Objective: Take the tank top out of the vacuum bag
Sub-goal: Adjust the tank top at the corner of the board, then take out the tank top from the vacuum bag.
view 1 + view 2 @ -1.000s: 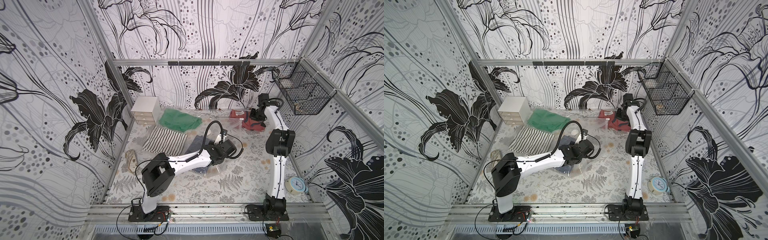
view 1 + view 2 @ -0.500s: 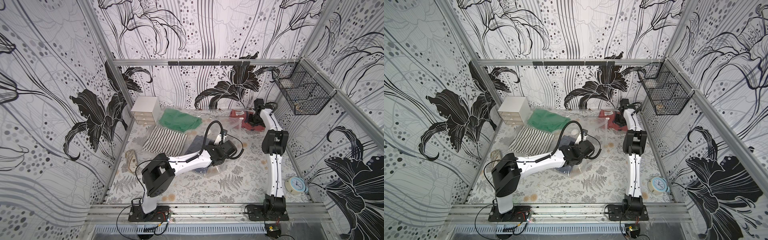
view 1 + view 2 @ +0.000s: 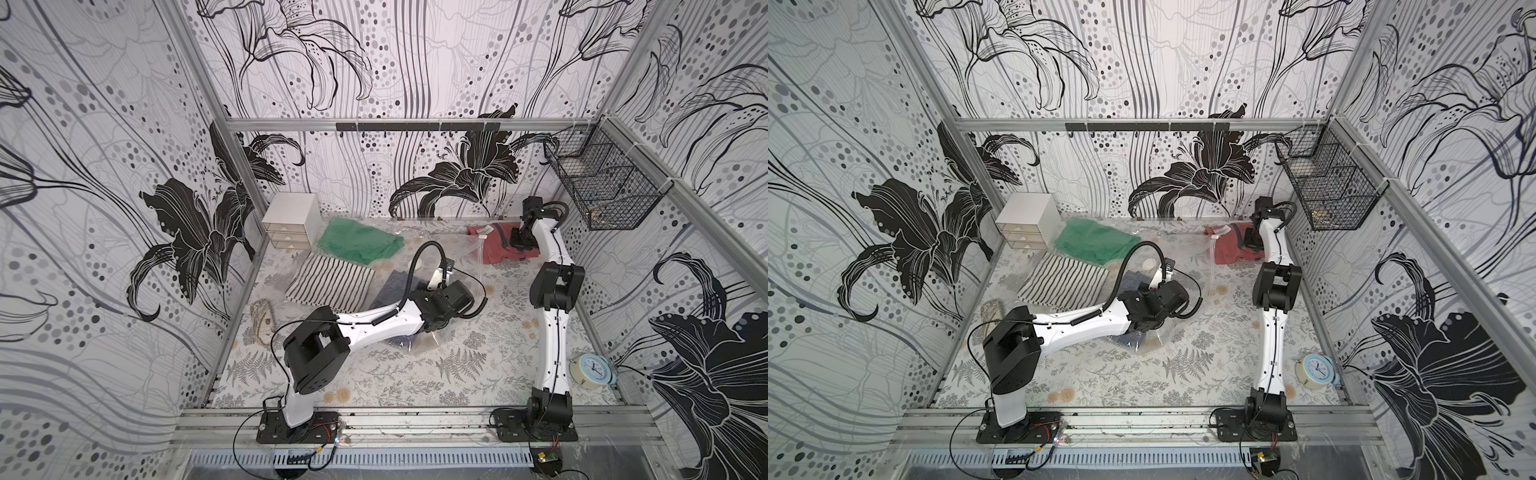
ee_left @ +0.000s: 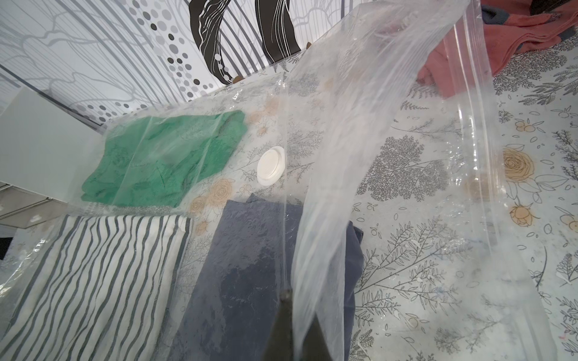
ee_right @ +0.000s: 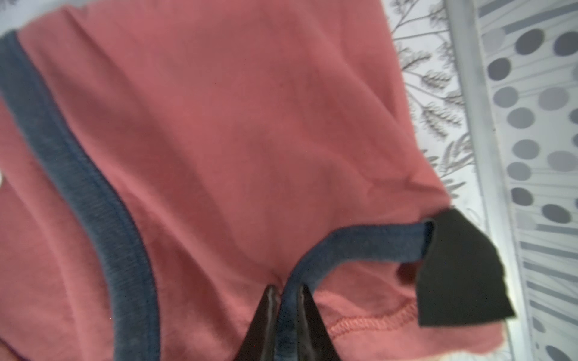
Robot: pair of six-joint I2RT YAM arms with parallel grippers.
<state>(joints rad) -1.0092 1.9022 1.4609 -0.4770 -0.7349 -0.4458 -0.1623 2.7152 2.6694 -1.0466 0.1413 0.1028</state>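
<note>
The tank top [image 5: 234, 125] is salmon red with navy trim. It lies at the back right, by the bag's mouth, in both top views [image 3: 496, 251] [image 3: 1227, 253]. My right gripper [image 5: 286, 290] is shut on its navy trim and stands low over it [image 3: 518, 241]. The vacuum bag [image 4: 359, 125] is clear and crinkly, with a round white valve [image 4: 271, 166] and a small white slider clip [image 3: 482, 237]. My left gripper [image 4: 289, 293] is shut on a fold of its film near the table's middle [image 3: 436, 279].
Inside the bag lie a green cloth [image 3: 357, 241], a striped cloth [image 3: 328, 282] and a navy cloth [image 4: 250, 265]. A white drawer unit [image 3: 291, 220] stands back left, a wire basket [image 3: 602, 187] hangs on the right wall, and a blue clock [image 3: 592, 370] sits front right.
The right arm's gripper moved slightly right with the tank top. The left arm has not moved.
</note>
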